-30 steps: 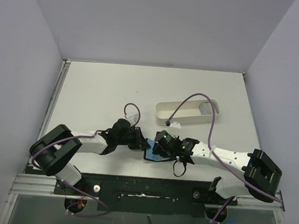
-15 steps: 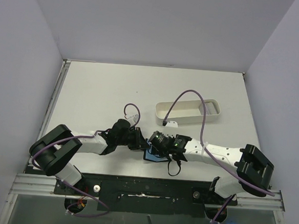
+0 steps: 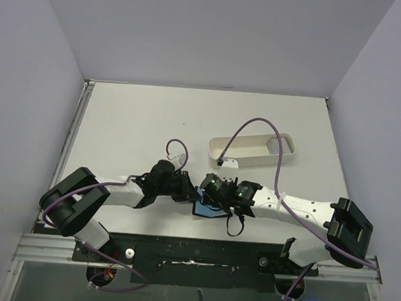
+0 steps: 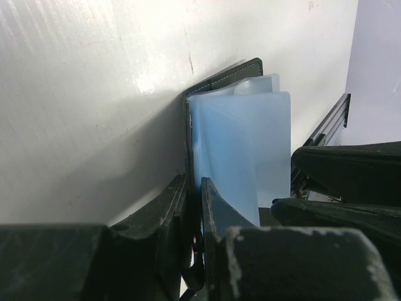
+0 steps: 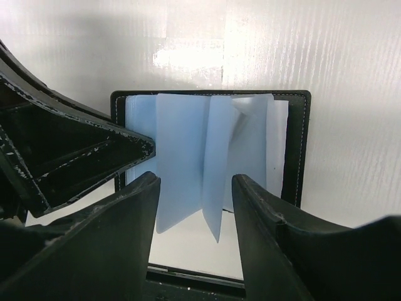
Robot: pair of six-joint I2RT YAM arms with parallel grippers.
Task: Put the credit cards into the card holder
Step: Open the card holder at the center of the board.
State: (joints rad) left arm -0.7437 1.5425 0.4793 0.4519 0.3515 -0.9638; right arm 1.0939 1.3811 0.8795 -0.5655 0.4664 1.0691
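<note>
The card holder (image 3: 206, 208) lies open on the table near the front edge, a black case with pale blue pocket leaves fanned up. In the left wrist view my left gripper (image 4: 193, 183) is shut on the holder's black cover (image 4: 220, 76), beside the blue pockets (image 4: 241, 144). In the right wrist view my right gripper (image 5: 194, 188) is open, its fingers on either side of the standing blue pocket leaves (image 5: 188, 150) and not pinching them. The black rim (image 5: 304, 150) frames the leaves. In the top view both grippers meet over the holder, left (image 3: 185, 188) and right (image 3: 215, 193). No loose credit card shows clearly.
A long white oval tray (image 3: 223, 146) stands behind the right arm, with a pale grey flat piece (image 3: 275, 145) at its right end; I cannot tell whether it is a card. The left gripper's fingers (image 5: 75, 157) fill the left of the right wrist view. The table's front rail is just below the holder.
My right gripper has risen a little, still over the card holder and beside the left gripper. The left arm and the holder have stayed in place.
</note>
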